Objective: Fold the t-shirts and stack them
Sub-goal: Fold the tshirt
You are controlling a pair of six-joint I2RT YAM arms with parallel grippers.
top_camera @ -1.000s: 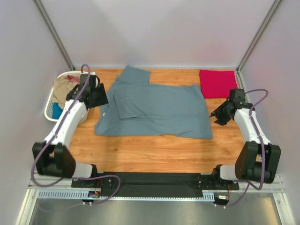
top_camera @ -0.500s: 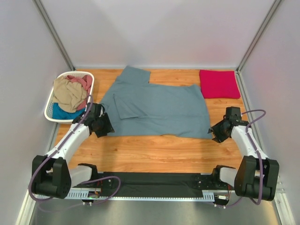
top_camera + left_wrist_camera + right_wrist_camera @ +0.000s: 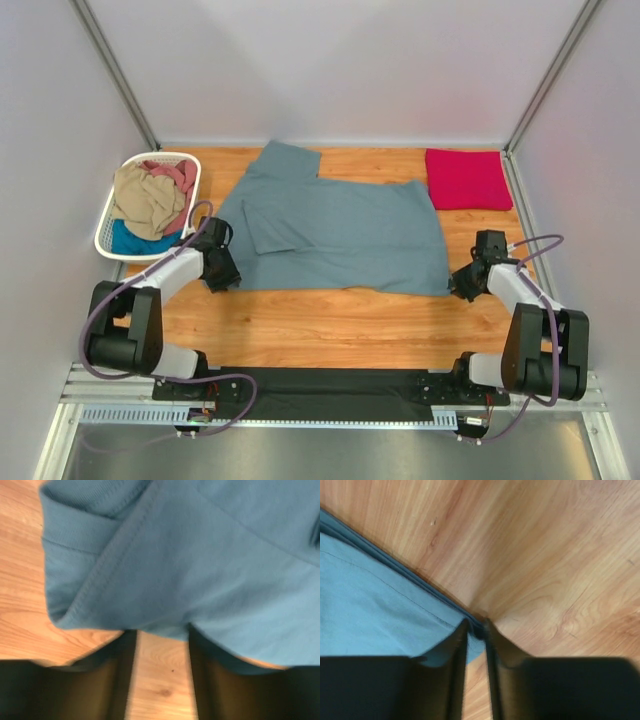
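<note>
A large slate grey-blue t-shirt lies spread flat across the wooden table, one sleeve folded in at its left. My left gripper sits at its near left corner, open. In the left wrist view the tips of both fingers reach just over the hem, with bare wood between them. My right gripper is at the near right corner. In the right wrist view its narrow jaws pinch the corner of the hem. A folded crimson-pink t-shirt lies at the far right.
A white slatted basket stands at the left edge, holding a tan shirt, a dusty-pink one and a bright-blue one. Grey walls and frame posts enclose the table on three sides.
Both arms have drawn back from the shirt's far sides to its near corners. The right jaws have narrowed onto the hem corner. The shirt itself has not shifted.
</note>
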